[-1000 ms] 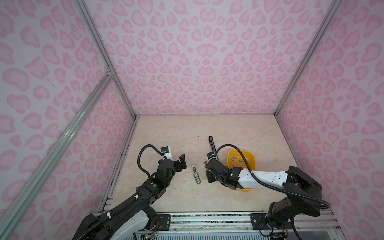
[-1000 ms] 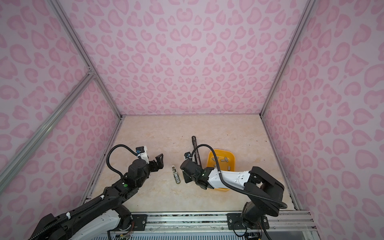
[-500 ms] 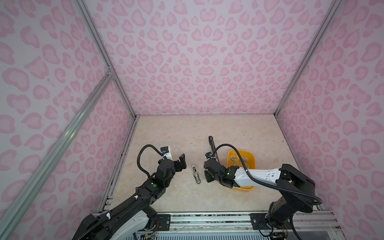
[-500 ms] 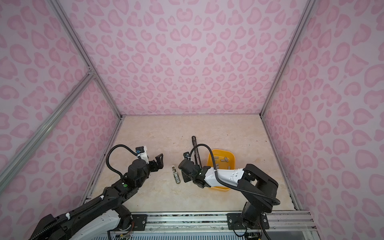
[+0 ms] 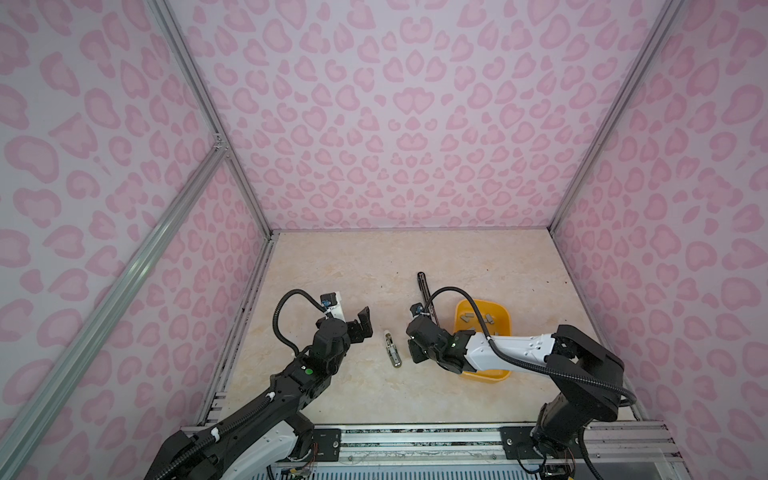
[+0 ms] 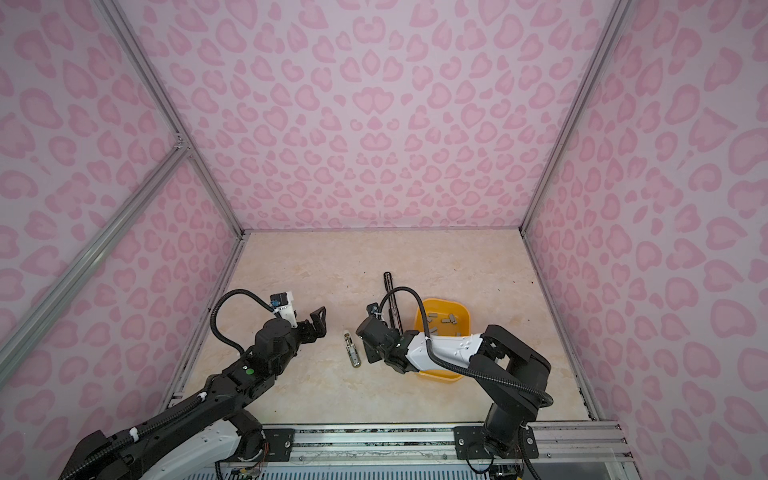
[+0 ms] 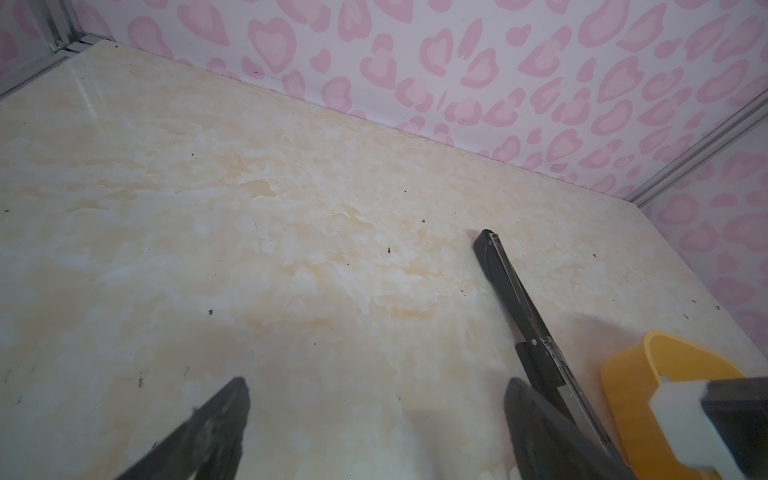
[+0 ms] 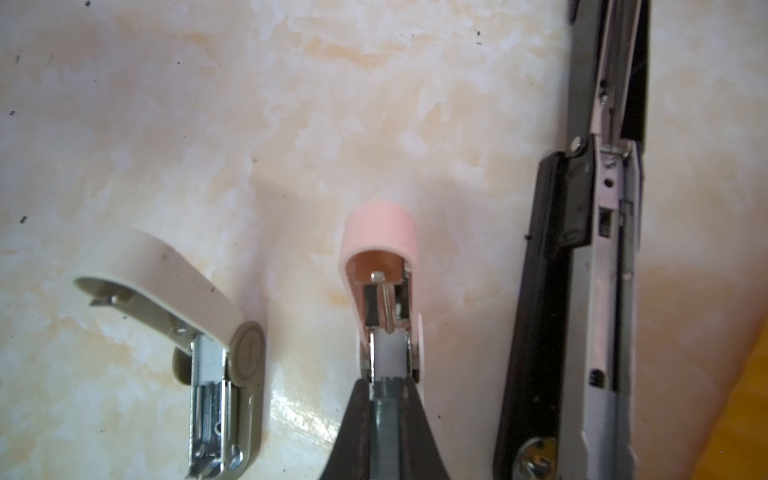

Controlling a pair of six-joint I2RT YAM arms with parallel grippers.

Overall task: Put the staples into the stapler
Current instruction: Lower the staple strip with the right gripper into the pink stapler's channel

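My right gripper [image 8: 386,384] is shut on a grey strip of staples [image 8: 386,424]. The strip's end meets the metal channel of a small pink stapler [image 8: 380,266] that lies open on the table. An open beige stapler [image 8: 216,328] lies to one side of it and a long black stapler [image 8: 582,257], also open, to the other. In both top views the right gripper [image 5: 415,352] [image 6: 370,351] covers the pink stapler, with the beige stapler [image 5: 392,353] just left of it. My left gripper [image 5: 360,328] [image 7: 378,384] hovers open and empty farther left.
A yellow tray [image 5: 482,302] [image 6: 442,300] with several loose staple strips [image 5: 486,320] sits under my right forearm. The black stapler [image 5: 426,293] [image 7: 519,311] runs back from the tray's left side. Pink patterned walls enclose the marble-look table.
My right arm has shifted slightly left, keeping its gripper low over the small staplers. The left arm has not moved.
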